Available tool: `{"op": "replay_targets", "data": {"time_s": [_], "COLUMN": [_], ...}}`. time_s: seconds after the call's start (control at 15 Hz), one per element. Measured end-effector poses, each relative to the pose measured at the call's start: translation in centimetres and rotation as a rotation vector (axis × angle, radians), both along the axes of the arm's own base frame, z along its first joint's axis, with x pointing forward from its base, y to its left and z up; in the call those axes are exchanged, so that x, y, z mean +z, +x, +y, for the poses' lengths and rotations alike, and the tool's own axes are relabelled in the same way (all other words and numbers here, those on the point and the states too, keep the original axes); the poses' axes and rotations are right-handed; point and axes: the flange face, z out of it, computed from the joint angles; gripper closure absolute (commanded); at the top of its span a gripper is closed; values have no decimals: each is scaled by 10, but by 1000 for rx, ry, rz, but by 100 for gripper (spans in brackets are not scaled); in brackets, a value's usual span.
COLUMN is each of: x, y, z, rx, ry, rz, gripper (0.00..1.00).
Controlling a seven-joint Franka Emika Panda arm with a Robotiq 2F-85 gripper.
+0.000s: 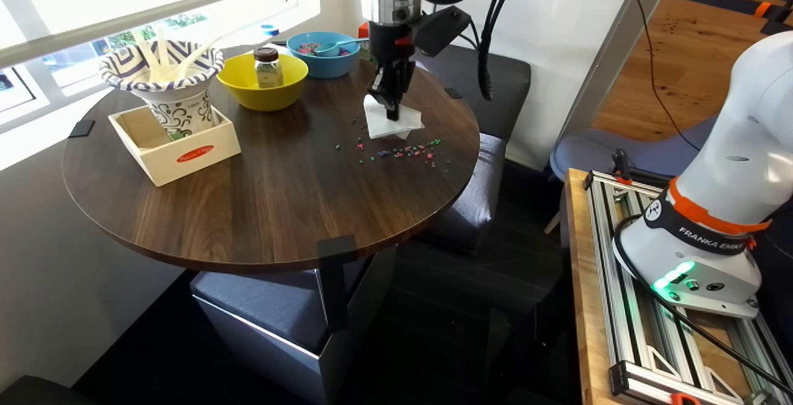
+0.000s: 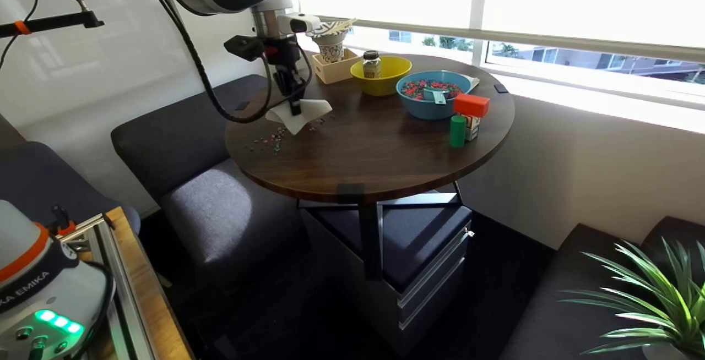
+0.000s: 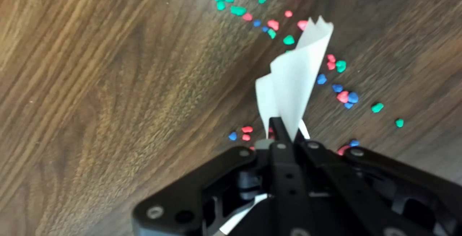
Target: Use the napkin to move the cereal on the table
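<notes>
Napkin (image 3: 297, 75), white, folded: pinched between the fingers (image 1: 393, 111). Cereal (image 3: 343, 96), red, green and blue bits: loose on the table (image 1: 279, 176), either side of the napkin.

Toward the upper centre of an exterior view the napkin (image 1: 381, 124) looked like thin matt paper, the table (image 1: 279, 169) smooth grained wood, and the box (image 1: 198, 166) at left plain matt wood, while shiny metal screws (image 3: 155, 212) studded the dull-surfaced gripper (image 3: 287, 131) at the wrist view's bottom.
</notes>
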Motion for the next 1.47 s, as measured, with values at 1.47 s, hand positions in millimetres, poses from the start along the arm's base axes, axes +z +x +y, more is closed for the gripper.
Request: {"op": "replay_targets", "data": {"time_s": [1.47], "x": [-41], "y": [58], "z": [-29], "rx": [227], "ry": [-264], "rz": [-200], "gripper": [100]}}
